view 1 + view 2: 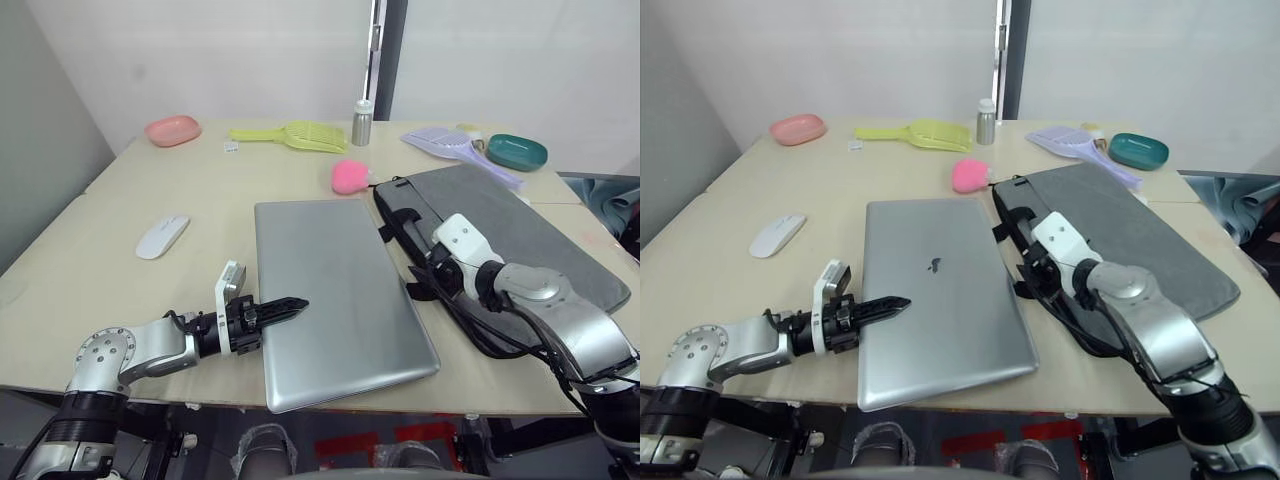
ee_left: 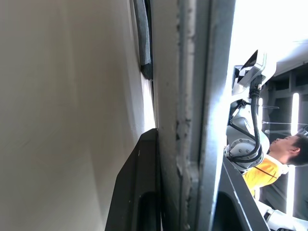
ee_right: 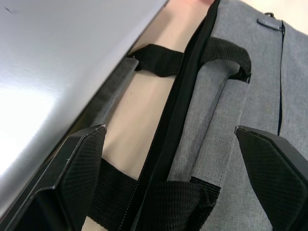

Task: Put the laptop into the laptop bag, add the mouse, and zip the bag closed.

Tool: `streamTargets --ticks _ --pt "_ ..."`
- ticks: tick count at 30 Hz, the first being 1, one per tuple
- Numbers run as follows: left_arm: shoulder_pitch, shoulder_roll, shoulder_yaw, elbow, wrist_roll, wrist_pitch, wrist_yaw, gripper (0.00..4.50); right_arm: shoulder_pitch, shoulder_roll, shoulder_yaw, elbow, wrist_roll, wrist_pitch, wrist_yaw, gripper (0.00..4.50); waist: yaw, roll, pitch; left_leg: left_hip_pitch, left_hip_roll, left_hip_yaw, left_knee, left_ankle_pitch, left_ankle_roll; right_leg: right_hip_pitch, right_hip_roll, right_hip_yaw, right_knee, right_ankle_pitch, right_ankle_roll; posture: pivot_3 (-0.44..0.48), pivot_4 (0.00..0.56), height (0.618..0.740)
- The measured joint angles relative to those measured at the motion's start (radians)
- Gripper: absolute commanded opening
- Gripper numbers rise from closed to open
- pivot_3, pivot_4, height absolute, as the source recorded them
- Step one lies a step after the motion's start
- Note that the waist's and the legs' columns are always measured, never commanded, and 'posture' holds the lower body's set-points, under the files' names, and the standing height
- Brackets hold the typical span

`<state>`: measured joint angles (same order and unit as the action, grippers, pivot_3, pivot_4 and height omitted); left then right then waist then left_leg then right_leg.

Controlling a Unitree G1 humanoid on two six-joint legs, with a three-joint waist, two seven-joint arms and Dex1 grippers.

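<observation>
Beige bench [image 1: 120, 200] against a white wall. Laptop [image 1: 335, 300] lies flat mid-bench, lid closed. Left claw [image 1: 290, 304] is clamped on the laptop's left edge, one finger over the lid, one under it. Laptop bag [image 1: 520, 235] lies flat just right of the laptop, handles toward it, pink ball charm [image 1: 348, 176] at the laptop's far right corner. Right claw [image 3: 168, 159] hovers over the bag handles, fingers wide apart. Mouse [image 1: 162, 236] sits well left of the laptop.
</observation>
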<state>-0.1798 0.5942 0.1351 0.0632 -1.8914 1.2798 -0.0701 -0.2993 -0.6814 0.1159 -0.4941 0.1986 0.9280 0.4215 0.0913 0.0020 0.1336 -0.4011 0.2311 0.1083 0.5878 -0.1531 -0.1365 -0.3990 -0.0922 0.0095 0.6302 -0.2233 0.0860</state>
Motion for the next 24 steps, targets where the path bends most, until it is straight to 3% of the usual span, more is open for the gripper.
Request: streamTargets --ticks 1,2,6,22,24 --pt "-0.001 0.0 0.0 0.0 0.0 -0.001 -0.001 0.29 -0.006 0.021 0.013 0.035 -0.021 -0.018 -0.015 3.97 -0.001 0.0 0.0 0.0 0.0 0.0 0.0 0.0 0.0 0.0 0.0 0.0 0.0 0.0 0.0 0.0 0.15 0.74" --pt "-0.001 0.0 -0.001 0.0 0.0 -0.001 -0.002 0.29 -0.006 0.031 0.021 0.052 -0.029 -0.025 -0.02 3.95 -0.001 0.0 0.0 0.0 0.0 0.0 0.0 0.0 0.0 0.0 0.0 0.0 0.001 0.0 0.0 0.0 0.15 0.74" --pt "-0.001 0.0 -0.004 -0.001 0.0 -0.001 -0.003 0.29 -0.005 0.054 0.021 0.096 -0.055 -0.038 -0.037 2.69 0.0 0.0 0.0 0.0 0.0 0.001 0.001 0.0 0.0 0.0 0.0 0.001 0.001 0.0 0.001 0.0 0.15 0.74" --pt "-0.007 -0.001 -0.021 -0.001 0.0 -0.006 -0.007 0.29 -0.003 0.073 0.059 0.175 -0.152 -0.09 -0.031 2.69 0.001 0.0 0.0 0.0 0.0 0.001 0.003 0.0 0.0 0.0 0.0 0.002 0.003 0.001 0.002 0.0 0.15 0.74" --pt "-0.008 -0.001 -0.021 -0.001 0.0 -0.006 -0.007 0.29 -0.003 0.078 0.058 0.178 -0.158 -0.09 -0.031 2.14 0.001 0.0 0.0 0.0 0.0 0.001 0.003 0.0 0.0 0.0 0.0 0.002 0.003 0.001 0.002 0.0 0.15 0.74"
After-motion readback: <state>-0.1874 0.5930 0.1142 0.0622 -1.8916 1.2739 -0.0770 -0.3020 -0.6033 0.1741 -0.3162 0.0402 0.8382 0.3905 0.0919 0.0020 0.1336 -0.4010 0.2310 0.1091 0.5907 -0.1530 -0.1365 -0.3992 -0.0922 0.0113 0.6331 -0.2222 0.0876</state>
